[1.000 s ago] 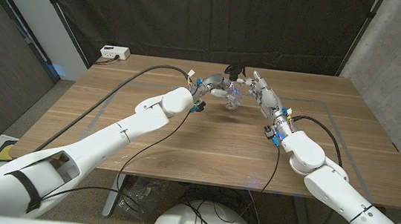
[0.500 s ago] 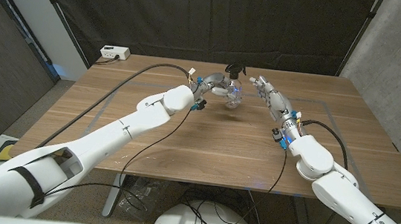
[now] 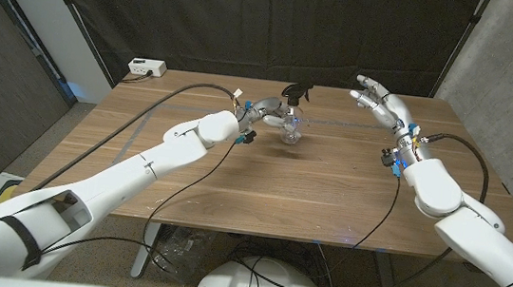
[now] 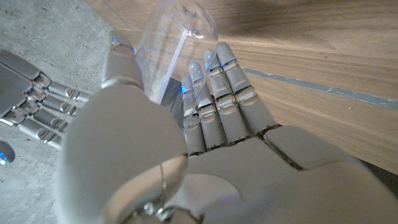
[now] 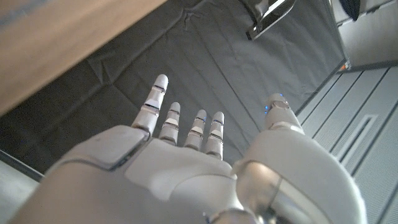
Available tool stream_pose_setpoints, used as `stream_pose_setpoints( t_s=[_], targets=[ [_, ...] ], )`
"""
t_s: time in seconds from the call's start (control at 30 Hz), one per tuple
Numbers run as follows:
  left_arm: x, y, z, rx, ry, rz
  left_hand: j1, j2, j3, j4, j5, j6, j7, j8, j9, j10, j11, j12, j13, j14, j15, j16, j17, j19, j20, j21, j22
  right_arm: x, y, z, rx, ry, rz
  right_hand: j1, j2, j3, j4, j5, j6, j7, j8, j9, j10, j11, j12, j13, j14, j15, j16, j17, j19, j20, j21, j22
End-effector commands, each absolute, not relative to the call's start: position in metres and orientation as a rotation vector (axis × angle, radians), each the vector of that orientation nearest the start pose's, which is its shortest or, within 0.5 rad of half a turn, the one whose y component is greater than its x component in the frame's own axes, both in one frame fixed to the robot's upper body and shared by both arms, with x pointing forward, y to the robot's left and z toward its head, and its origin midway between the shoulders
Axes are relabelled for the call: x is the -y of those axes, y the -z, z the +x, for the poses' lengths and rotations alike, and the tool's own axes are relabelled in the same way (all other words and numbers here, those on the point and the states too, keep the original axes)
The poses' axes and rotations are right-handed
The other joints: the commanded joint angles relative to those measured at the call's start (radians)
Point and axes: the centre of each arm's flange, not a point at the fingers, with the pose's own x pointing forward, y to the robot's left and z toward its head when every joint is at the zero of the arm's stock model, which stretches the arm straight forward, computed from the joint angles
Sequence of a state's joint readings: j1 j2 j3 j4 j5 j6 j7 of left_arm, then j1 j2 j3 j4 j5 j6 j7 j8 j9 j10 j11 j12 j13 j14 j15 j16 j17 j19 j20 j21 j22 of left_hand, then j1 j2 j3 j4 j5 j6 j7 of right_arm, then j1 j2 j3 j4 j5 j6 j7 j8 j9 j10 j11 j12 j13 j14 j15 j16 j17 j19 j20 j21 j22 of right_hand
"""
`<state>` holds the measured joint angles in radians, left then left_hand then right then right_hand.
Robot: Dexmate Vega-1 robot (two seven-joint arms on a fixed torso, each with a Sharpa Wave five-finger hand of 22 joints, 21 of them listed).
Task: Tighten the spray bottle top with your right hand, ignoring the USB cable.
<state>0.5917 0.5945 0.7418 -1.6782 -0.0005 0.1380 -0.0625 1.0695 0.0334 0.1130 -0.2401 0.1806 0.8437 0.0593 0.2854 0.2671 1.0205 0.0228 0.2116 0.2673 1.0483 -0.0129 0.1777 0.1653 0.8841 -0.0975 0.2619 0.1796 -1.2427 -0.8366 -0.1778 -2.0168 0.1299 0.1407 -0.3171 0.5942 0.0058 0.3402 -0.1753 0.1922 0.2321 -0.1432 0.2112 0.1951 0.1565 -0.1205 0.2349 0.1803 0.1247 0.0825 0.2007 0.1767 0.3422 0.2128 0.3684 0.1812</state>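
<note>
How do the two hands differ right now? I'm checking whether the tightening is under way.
The left hand grips the clear spray bottle, fingers wrapped around its body; the right hand holds nothing, fingers spread. The left hand sits at the bottle near the table's middle rear; the right hand is off to the side, apart from the bottle and its black top. Both are white and grey.

Spray bottle (image 3: 291, 126): lower body partly covered by the fingers of the left robot hand (image 3: 264, 115) in the head view; black top (image 3: 297, 92) too small to tell whether seated. Left wrist view: bottle's top hidden behind the robot hand.
</note>
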Motion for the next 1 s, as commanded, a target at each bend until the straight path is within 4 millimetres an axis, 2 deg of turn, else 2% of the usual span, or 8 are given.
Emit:
stream_pose_setpoints(
  t_s=[0.03, 0.1, 0.13, 0.37, 0.57, 0.67, 0.73, 1.0],
  targets=[
    [-0.115, -0.045, 0.594, 0.665, 0.397, 1.042, 0.093, 0.115, 0.284, 0.13, -0.002, 0.215, 0.016, -0.001, 0.005, 0.12, -0.113, 0.002, 0.003, 0.139, -0.139, 0.006, 0.004, -0.002, 0.002, -0.001, 0.001, 0.259, -0.112, 0.442, 1.108, -0.029, -1.017, 0.062, -0.012, 0.014, -0.002, -0.008, 0.0, 0.001, -0.001, 0.0, 0.013, -0.007, -0.002, 0.005, 0.048, -0.008, 0.006, 0.001, 0.101, -0.004, 0.024, 0.001],
    [-0.116, -0.045, 0.589, 0.679, 0.385, 1.072, 0.092, 0.115, 0.284, 0.13, -0.002, 0.215, 0.015, -0.001, 0.006, 0.118, -0.113, 0.001, 0.004, 0.138, -0.139, 0.006, 0.004, -0.002, 0.002, -0.002, 0.002, 0.251, -0.118, 0.441, 1.122, -0.044, -1.059, 0.117, -0.025, 0.016, 0.003, -0.013, 0.038, 0.006, 0.006, 0.002, 0.052, 0.004, 0.011, 0.015, 0.11, -0.026, 0.013, 0.004, 0.204, -0.005, 0.041, -0.002],
    [-0.116, -0.046, 0.586, 0.687, 0.378, 1.088, 0.092, 0.115, 0.285, 0.13, -0.002, 0.215, 0.014, -0.001, 0.006, 0.119, -0.114, 0.002, 0.004, 0.138, -0.139, 0.006, 0.004, -0.002, 0.002, -0.002, 0.002, 0.248, -0.12, 0.44, 1.127, -0.054, -1.08, 0.128, -0.025, 0.015, 0.007, -0.014, 0.059, 0.022, 0.012, 0.003, 0.07, 0.01, 0.021, 0.022, 0.132, -0.027, 0.016, 0.005, 0.226, -0.002, 0.041, -0.004],
    [-0.119, -0.046, 0.574, 0.726, 0.352, 1.121, 0.09, 0.115, 0.289, 0.13, -0.003, 0.215, 0.009, -0.002, 0.006, 0.117, -0.114, 0.001, 0.004, 0.137, -0.142, 0.006, 0.004, -0.004, 0.002, -0.004, 0.002, 0.222, -0.137, 0.437, 1.127, -0.153, -1.275, 0.17, -0.021, 0.02, 0.006, -0.012, 0.079, 0.034, 0.015, 0.008, 0.103, 0.043, 0.049, 0.047, 0.169, -0.028, 0.016, 0.004, 0.25, -0.013, 0.031, -0.006],
    [-0.119, -0.045, 0.573, 0.724, 0.345, 1.125, 0.088, 0.114, 0.292, 0.131, -0.003, 0.212, 0.008, -0.004, 0.007, 0.116, -0.113, 0.001, 0.006, 0.133, -0.142, 0.005, 0.004, -0.004, 0.002, -0.005, 0.002, 0.202, -0.148, 0.432, 1.137, -0.2, -1.431, 0.214, -0.016, 0.025, 0.005, -0.012, 0.095, -0.025, 0.018, 0.011, 0.14, -0.012, 0.072, 0.059, 0.178, -0.043, 0.008, 0.005, 0.24, -0.012, 0.008, -0.005],
    [-0.118, -0.046, 0.571, 0.736, 0.339, 1.12, 0.086, 0.113, 0.293, 0.131, -0.003, 0.213, 0.008, -0.004, 0.008, 0.116, -0.114, 0.001, 0.006, 0.132, -0.142, 0.004, 0.004, -0.004, 0.002, -0.005, 0.003, 0.195, -0.152, 0.429, 1.155, -0.198, -1.483, 0.248, -0.013, 0.023, 0.009, -0.011, 0.136, -0.05, 0.029, 0.013, 0.204, -0.062, 0.097, 0.06, 0.217, -0.072, 0.015, 0.008, 0.254, -0.024, -0.003, -0.004],
    [-0.117, -0.047, 0.568, 0.749, 0.336, 1.119, 0.086, 0.113, 0.294, 0.131, -0.004, 0.212, 0.008, -0.005, 0.008, 0.115, -0.113, 0.0, 0.006, 0.133, -0.141, 0.005, 0.004, -0.004, 0.002, -0.006, 0.003, 0.192, -0.154, 0.428, 1.164, -0.2, -1.507, 0.261, -0.01, 0.016, 0.014, -0.01, 0.175, -0.07, 0.04, 0.014, 0.243, -0.074, 0.113, 0.061, 0.249, -0.099, 0.023, 0.012, 0.276, -0.041, -0.006, -0.004],
    [-0.113, -0.049, 0.564, 0.788, 0.349, 1.109, 0.084, 0.113, 0.298, 0.131, -0.004, 0.214, 0.008, -0.005, 0.008, 0.116, -0.113, 0.001, 0.006, 0.133, -0.142, 0.006, 0.004, -0.003, 0.002, -0.006, 0.003, 0.177, -0.156, 0.43, 1.159, -0.213, -1.608, 0.293, -0.011, 0.011, 0.011, -0.005, 0.218, -0.077, 0.051, 0.016, 0.282, -0.085, 0.128, 0.061, 0.287, -0.123, 0.031, 0.014, 0.306, -0.069, -0.008, -0.003]
  ],
)
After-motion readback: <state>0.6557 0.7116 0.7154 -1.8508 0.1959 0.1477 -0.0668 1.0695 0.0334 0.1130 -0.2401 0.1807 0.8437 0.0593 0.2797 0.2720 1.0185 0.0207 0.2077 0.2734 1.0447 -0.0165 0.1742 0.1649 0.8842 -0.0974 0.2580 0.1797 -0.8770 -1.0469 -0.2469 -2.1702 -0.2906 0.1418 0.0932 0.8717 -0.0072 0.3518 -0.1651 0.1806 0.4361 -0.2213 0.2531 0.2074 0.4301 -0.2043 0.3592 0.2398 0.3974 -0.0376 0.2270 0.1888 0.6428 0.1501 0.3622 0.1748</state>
